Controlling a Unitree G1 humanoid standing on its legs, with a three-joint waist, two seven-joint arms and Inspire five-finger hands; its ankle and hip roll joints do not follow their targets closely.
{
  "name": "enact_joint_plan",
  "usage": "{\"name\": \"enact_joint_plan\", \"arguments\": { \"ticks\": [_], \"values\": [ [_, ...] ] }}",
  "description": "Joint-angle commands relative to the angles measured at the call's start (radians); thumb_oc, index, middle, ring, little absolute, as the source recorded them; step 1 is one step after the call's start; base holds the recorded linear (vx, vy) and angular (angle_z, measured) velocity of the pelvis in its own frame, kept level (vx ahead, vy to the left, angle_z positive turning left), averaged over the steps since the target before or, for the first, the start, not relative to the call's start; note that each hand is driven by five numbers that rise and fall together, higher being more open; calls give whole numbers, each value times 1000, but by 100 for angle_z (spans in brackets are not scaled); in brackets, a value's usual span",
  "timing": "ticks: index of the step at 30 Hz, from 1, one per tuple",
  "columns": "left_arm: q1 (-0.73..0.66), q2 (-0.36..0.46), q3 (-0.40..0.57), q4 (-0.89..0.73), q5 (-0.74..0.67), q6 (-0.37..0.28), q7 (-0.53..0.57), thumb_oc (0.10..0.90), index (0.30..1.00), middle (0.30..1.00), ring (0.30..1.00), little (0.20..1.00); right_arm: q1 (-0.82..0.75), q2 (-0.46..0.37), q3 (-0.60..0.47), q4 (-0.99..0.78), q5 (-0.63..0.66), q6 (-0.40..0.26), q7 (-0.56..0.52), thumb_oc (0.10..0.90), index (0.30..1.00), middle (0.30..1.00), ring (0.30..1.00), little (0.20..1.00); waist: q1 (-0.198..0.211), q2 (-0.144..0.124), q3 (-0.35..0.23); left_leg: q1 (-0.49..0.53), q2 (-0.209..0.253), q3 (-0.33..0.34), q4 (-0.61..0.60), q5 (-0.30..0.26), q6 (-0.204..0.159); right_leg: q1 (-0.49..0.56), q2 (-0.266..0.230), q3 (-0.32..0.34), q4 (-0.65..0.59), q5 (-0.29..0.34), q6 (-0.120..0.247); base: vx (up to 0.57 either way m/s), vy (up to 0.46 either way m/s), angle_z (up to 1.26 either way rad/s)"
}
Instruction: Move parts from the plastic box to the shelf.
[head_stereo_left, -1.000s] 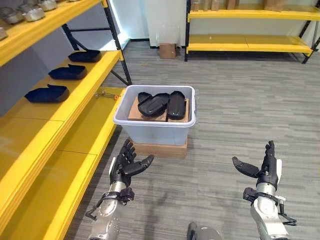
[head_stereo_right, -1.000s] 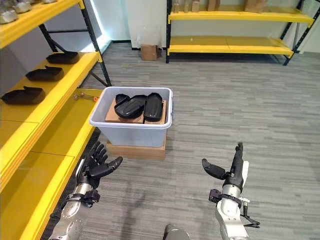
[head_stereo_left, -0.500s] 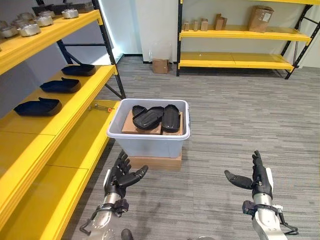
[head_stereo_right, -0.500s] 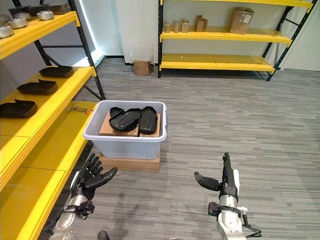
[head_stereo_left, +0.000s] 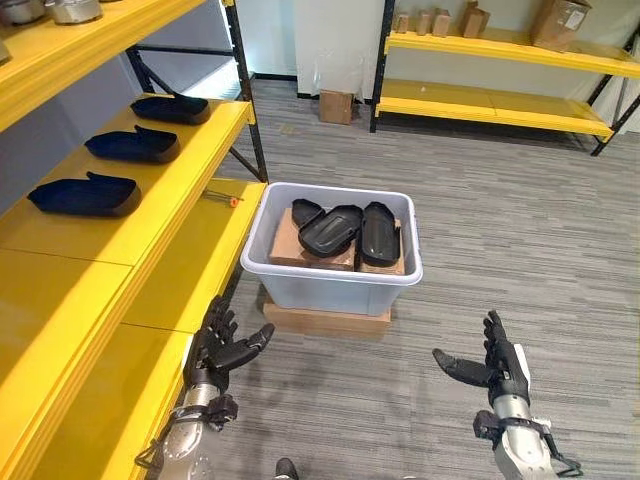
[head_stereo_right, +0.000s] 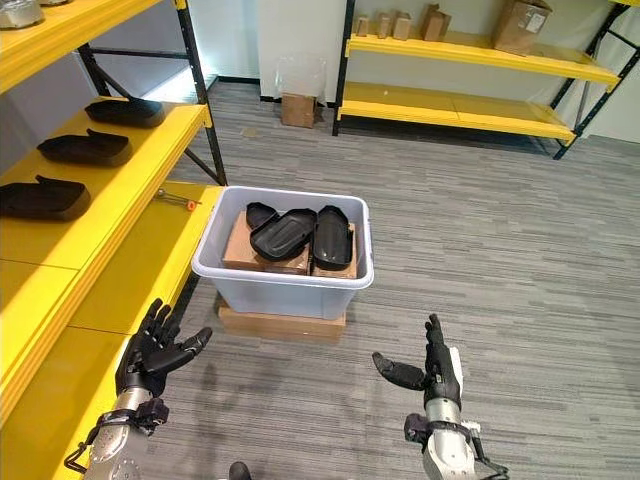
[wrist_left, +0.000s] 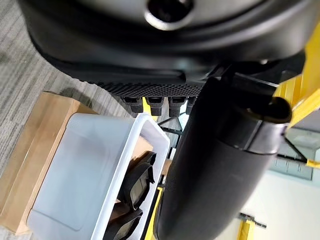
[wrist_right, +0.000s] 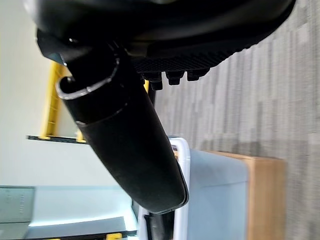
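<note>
- A grey plastic box (head_stereo_left: 330, 275) is seen on the floor beside the yellow shelf (head_stereo_left: 150, 200), resting on a flat cardboard base (head_stereo_left: 325, 318).
- Three black parts (head_stereo_left: 340, 228) are found inside the box, lying on cardboard packing (head_stereo_left: 290, 245). The rightmost part (head_stereo_left: 380, 232) is laid with its long axis running away from the robot; the middle one is angled, its far end turned to the right; the third, at the far left, is largely covered by the middle one.
- Three more black parts (head_stereo_left: 83, 195) are noted in a row on the middle shelf board, long axes across the board's run, well apart from one another.
- The left hand (head_stereo_left: 225, 348) is held low near the shelf edge, fingers spread and released, nothing grasped.
- The right hand (head_stereo_left: 490, 365) is held over the floor, fingers straight, thumb out, empty.
- Small items (head_stereo_left: 222, 196) on the lower board cannot be identified.
- A cardboard carton (head_stereo_left: 336, 105) stands by the far wall.
</note>
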Motion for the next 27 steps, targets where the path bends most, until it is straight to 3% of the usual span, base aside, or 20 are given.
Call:
{"name": "enact_joint_plan", "arguments": {
  "ticks": [1, 4, 5, 7, 8, 9, 10, 11, 13, 15, 17, 18, 22, 27],
  "values": [
    [-65, 62, 27, -156, 69, -113, -21, 900, 1000, 1000, 1000, 1000, -72, -43, -44, -84, -30, -107, -67, 900, 1000, 1000, 1000, 1000, 33, 16, -44, -24, -10, -52, 51, -90, 40, 43, -15, -66, 134, -3, 26, 70, 189, -27],
    [-81, 71, 27, -139, 66, -110, 11, 900, 1000, 1000, 1000, 1000, -94, -37, -36, -73, -38, -112, -102, 900, 1000, 1000, 1000, 1000, 48, 23, -50, -9, -37, -39, 34, -103, 60, 29, -37, -95, 196, 41, 30, 46, 256, -25],
    [-97, 74, 31, -127, 62, -109, -15, 900, 1000, 1000, 1000, 1000, -113, -32, -29, -73, -47, -106, -135, 900, 1000, 1000, 1000, 1000, 67, 30, -59, 2, -61, -21, 11, -107, 77, 28, -59, -143, 255, 76, 38, 31, 244, -16],
    [-95, 71, 28, -137, 73, -106, -25, 900, 1000, 1000, 1000, 1000, -128, -26, -29, -78, -55, -95, -153, 900, 1000, 1000, 1000, 1000, 75, 42, -60, 22, -77, -13, -20, -109, 91, -7, -60, -159, 338, 97, 45, 36, 240, -26],
    [-97, 73, 25, -140, 74, -98, -27, 900, 1000, 1000, 1000, 1000, -131, -25, -29, -81, -59, -91, -158, 900, 1000, 1000, 1000, 1000, 69, 45, -57, 28, -81, -14, -26, -112, 93, -20, -40, -152, 332, 81, 42, 70, 190, -42],
    [-110, 76, 15, -143, 80, -71, -13, 900, 1000, 1000, 1000, 1000, -134, -32, -27, -84, -59, -94, -159, 900, 1000, 1000, 1000, 1000, 41, 50, -49, 53, -89, -30, -39, -118, 93, -73, 27, -124, 312, 54, 31, 62, 94, -21],
    [-113, 76, 13, -142, 80, -70, -8, 900, 1000, 1000, 1000, 1000, -135, -33, -26, -85, -58, -95, -157, 900, 1000, 1000, 1000, 1000, 36, 52, -48, 58, -90, -32, -42, -119, 93, -85, 36, -121, 311, 50, 29, 92, 113, -4],
    [-130, 72, 1, -134, 74, -56, 3, 900, 1000, 1000, 1000, 1000, -133, -40, -26, -89, -41, -100, -140, 900, 1000, 1000, 1000, 1000, 7, 58, -38, 85, -93, -41, -51, -127, 88, -144, 63, -116, 282, 44, 21, 61, 64, 22],
    [-134, 69, -3, -129, 64, -53, 5, 900, 1000, 1000, 1000, 1000, -132, -43, -30, -95, -31, -97, -126, 900, 1000, 1000, 1000, 1000, -3, 59, -34, 99, -93, -39, -57, -130, 84, -163, 66, -125, 248, 47, 18, 72, 30, 30],
    [-135, 59, -6, -132, 35, -40, -3, 900, 1000, 1000, 1000, 1000, -127, -43, -37, -108, -27, -97, -110, 900, 1000, 1000, 1000, 1000, -22, 54, -23, 135, -101, -32, -62, -154, 72, -207, 40, -152, 96, 116, 34, 129, -36, 19],
    [-124, 52, -18, -142, 29, -34, -20, 900, 1000, 1000, 1000, 1000, -123, -33, -47, -120, -39, -104, -121, 900, 1000, 1000, 1000, 1000, -37, 37, -12, 150, -117, -39, -52, -176, 69, -238, 6, -124, -53, 245, 59, 161, -132, 10],
    [-122, 51, -27, -140, 41, -35, -32, 900, 1000, 1000, 1000, 1000, -121, -28, -52, -123, -50, -108, -128, 900, 1000, 1000, 1000, 1000, -42, 36, -9, 158, -117, -51, -48, -186, 67, -249, -4, -105, -107, 266, 68, 184, -143, 27],
    [-110, 58, -71, -137, 83, -36, -55, 900, 1000, 1000, 1000, 1000, -110, -15, -69, -144, -71, -102, -154, 900, 1000, 1000, 1000, 1000, -58, 48, 0, 195, -95, -74, -18, -227, 55, -252, -24, -71, -227, 282, 94, 292, -92, 50],
    [-97, 63, -87, -140, 73, -14, -66, 900, 1000, 1000, 1000, 1000, -81, -25, -89, -172, -83, -121, -173, 900, 1000, 1000, 1000, 1000, -85, 24, -10, 204, -98, -77, 49, -259, 54, -223, -34, -30, -263, 299, 82, 353, -142, 53]
  ]
}}
